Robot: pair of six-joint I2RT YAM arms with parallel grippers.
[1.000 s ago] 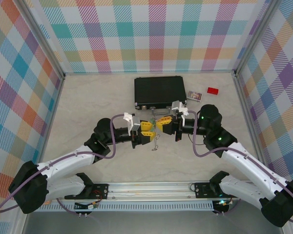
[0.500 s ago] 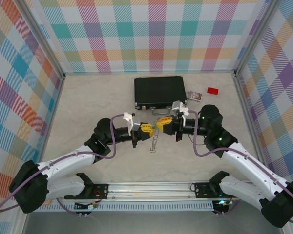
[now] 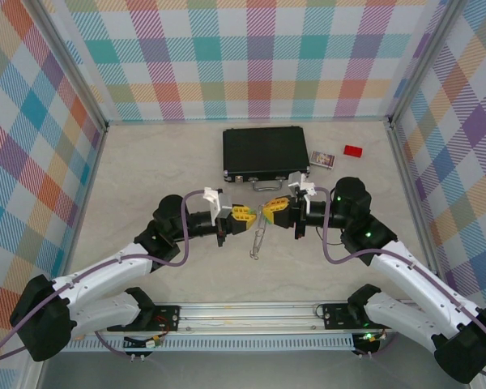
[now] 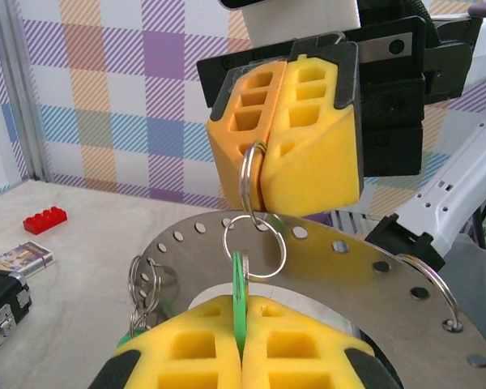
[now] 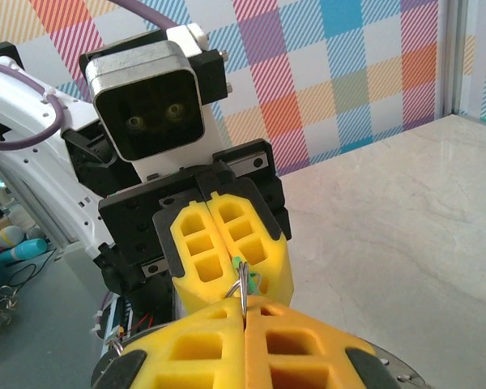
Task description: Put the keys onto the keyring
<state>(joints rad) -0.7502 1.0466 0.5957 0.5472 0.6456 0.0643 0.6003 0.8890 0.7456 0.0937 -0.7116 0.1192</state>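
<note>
Left wrist view puts the key [image 4: 240, 284] dead centre: we see its green tag edge-on, pinched between the yellow pads of the left gripper [image 4: 241, 312], which are now pressed together on it. A second ago, in the top external view, those pads stood spread; that closing is the change. Just above the tag sits a small split ring [image 4: 255, 245]. A second split ring [image 4: 247, 174], edge-on, is clamped in the shut pads of the right gripper [image 4: 266, 188]. Behind both arcs the keyring [image 4: 360, 279], a flat grey hoop pierced with holes, crossing the middle of the frame. From above it hangs as a thin sliver between the two grippers at the picture's centre, reaching lower than it did before.

We judge that each arm now has its hold, one on the key and one on a ring, so the threading itself can start; we would not call it done.

Hard to read is how the two rings link with each other and with the hoop's holes. The key's metal part is buried in the left pads, which also cover the hoop's lower arc. At lower left, under another small ring [image 4: 144, 279], a scrap of green [image 4: 131, 334] may be the second key, mostly cut off. The right wrist view gives us a thin wire and a fleck of green between the facing pads, too small to sort out.
</note>
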